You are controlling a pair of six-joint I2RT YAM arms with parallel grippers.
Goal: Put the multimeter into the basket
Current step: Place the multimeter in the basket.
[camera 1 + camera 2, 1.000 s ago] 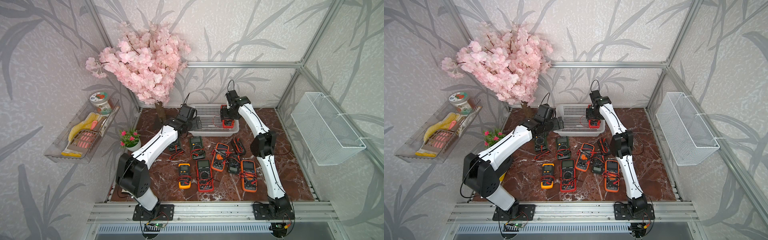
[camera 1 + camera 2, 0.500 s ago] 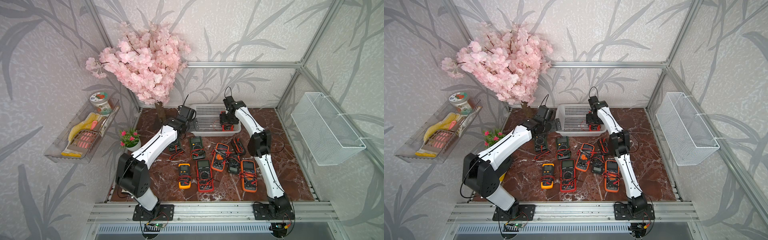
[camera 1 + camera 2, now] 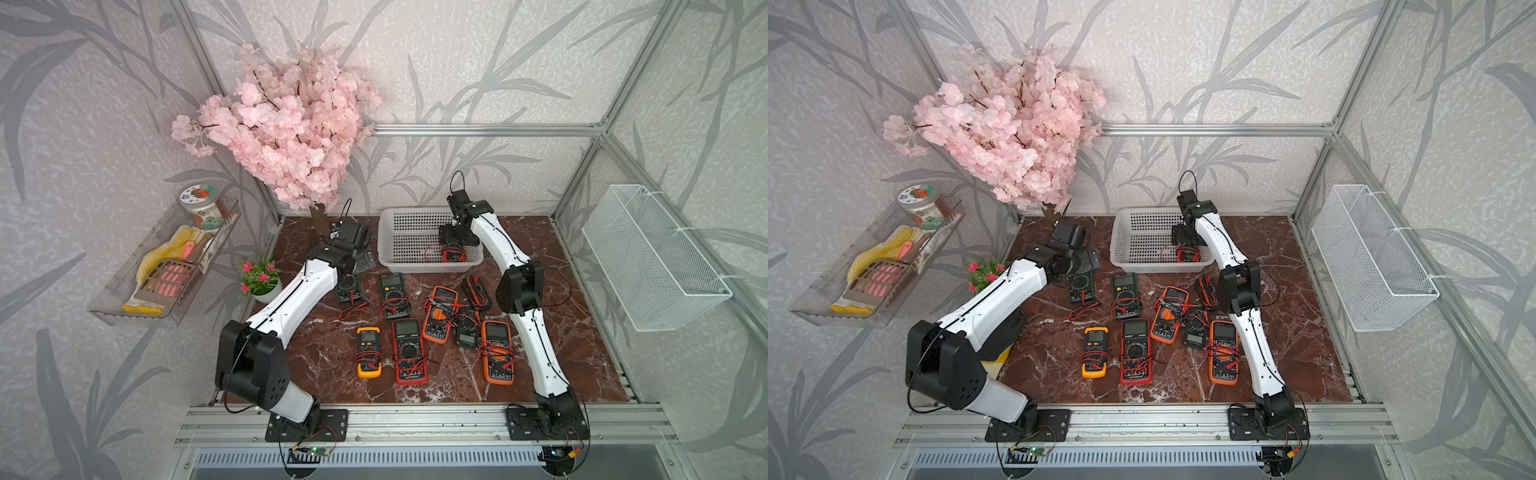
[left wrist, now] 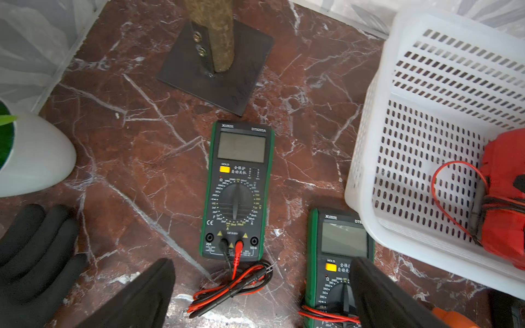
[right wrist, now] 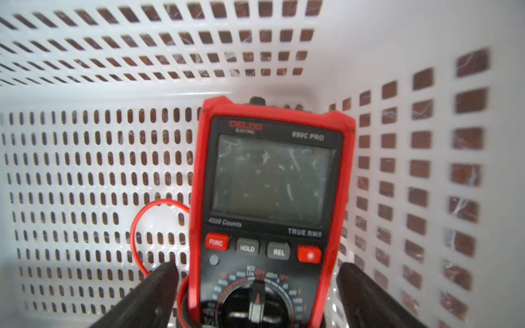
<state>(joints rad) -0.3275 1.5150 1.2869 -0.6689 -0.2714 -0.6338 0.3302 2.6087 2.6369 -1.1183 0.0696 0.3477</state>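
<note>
The white perforated basket stands at the back of the marble table. A red multimeter with a red lead lies inside it at the right end, also visible in the left wrist view. My right gripper reaches down into the basket and straddles the multimeter. Its jaws are open, with a gap on each side of the red case. My left gripper hovers open and empty over the table left of the basket, above a green multimeter.
Several more multimeters with coiled leads lie on the table in front of the basket, among them a second green one. The blossom tree's base plate and a white flower pot stand near my left gripper. A wire-mesh bin hangs on the right wall.
My right gripper has come down into the basket with the red multimeter and its jaws have spread off it. My left gripper has drawn back a little from the basket's left edge.
</note>
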